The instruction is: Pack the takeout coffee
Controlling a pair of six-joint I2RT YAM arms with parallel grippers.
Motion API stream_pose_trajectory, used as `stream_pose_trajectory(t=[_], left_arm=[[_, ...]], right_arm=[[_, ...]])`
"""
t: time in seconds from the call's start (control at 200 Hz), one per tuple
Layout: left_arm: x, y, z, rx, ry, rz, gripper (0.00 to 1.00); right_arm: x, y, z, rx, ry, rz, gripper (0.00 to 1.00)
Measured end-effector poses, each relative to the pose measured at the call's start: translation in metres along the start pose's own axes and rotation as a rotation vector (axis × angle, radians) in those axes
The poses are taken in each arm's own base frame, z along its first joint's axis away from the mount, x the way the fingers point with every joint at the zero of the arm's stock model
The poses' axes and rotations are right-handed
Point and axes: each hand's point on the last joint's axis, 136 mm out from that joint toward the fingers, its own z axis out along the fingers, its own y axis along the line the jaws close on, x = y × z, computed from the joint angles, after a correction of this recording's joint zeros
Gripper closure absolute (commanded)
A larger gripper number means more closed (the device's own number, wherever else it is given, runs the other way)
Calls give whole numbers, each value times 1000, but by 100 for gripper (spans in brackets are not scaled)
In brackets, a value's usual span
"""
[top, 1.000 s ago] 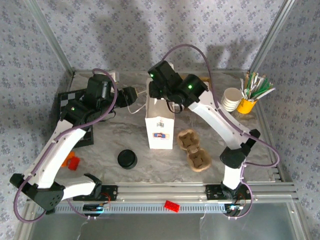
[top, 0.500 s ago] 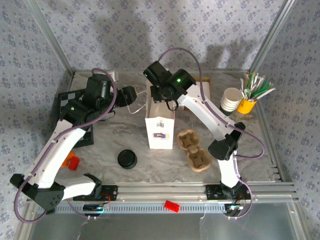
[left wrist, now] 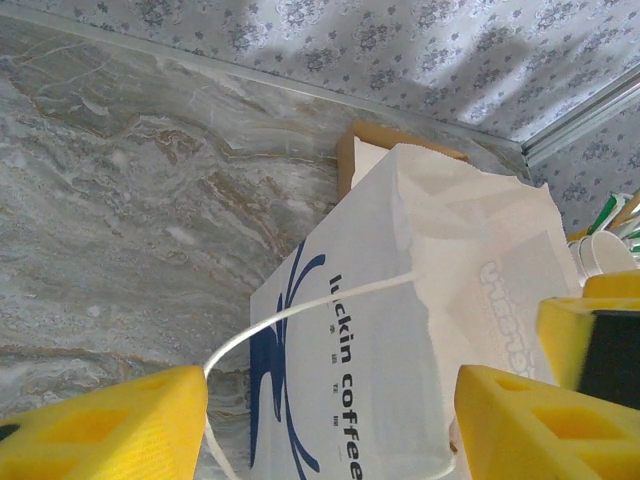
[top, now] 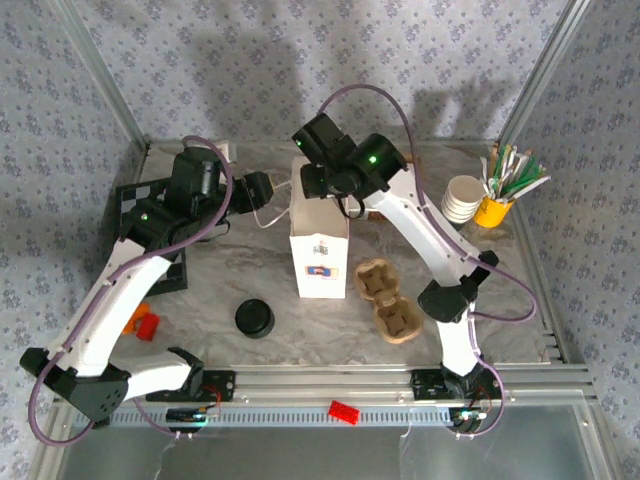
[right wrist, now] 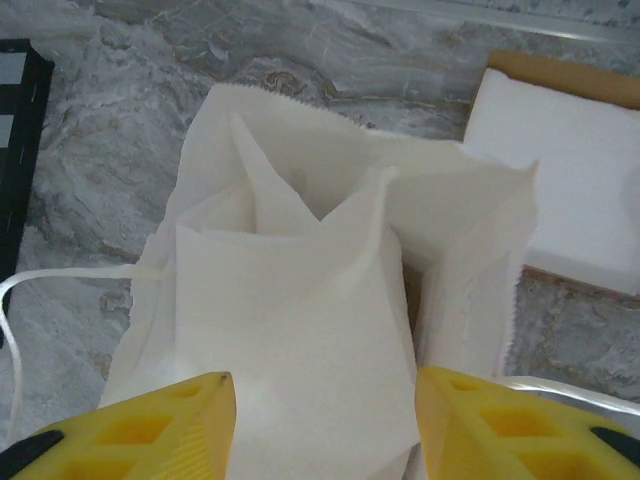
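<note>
Mid-table: R gripper [right wrist: 322,385] hovering open over luckin coffee bag [right wrist: 300,280] mouth, L gripper [left wrist: 330,400] open alongside; spreading it gently advised.

A marbled tabletop [top: 310,325] is being enclosed by floral-papered walls [top: 250,60] and aluminium posts [top: 100,75], while shadows [top: 450,105] are being cast on the wall beyond the left gripper [left wrist: 325,430].

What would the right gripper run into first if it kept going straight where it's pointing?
Most likely the white paper bag: its crumpled top sits straight ahead of the right gripper. How far is unclear.
</note>
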Motion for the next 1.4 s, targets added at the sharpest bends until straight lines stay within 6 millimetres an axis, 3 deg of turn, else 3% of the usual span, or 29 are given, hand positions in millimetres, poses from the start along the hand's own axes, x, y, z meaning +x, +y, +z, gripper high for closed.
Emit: stream_pose_trajectory(t=[0.165, 0.43, 0.555, 0.8, 1.094, 1.244, 1.399], left_arm=[[0, 0, 0, 1, -1, 0, 34], [0, 0, 0, 1, -1, 0, 34], [0, 0, 0, 1, 0, 0, 34], [0, -1, 0, 3, 1, 0, 34], [0, -1, 0, 3, 1, 0, 34], [0, -1, 0, 2, 1, 0, 34], [0, 0, 0, 1, 0, -1, 34]], right_arm=[[-4, -6, 8, -13, 16, -14, 72], [6, 7, 48, -54, 104, -40, 73], [10, 6, 57, -52, 132, -52, 78], [7, 1, 57, -56, 125, -61, 73], [-15, 15, 29, -159, 33, -50, 62], [-20, 15, 33, -187, 33, -32, 61], [-18, 7, 51, -167, 64, -14, 61]])
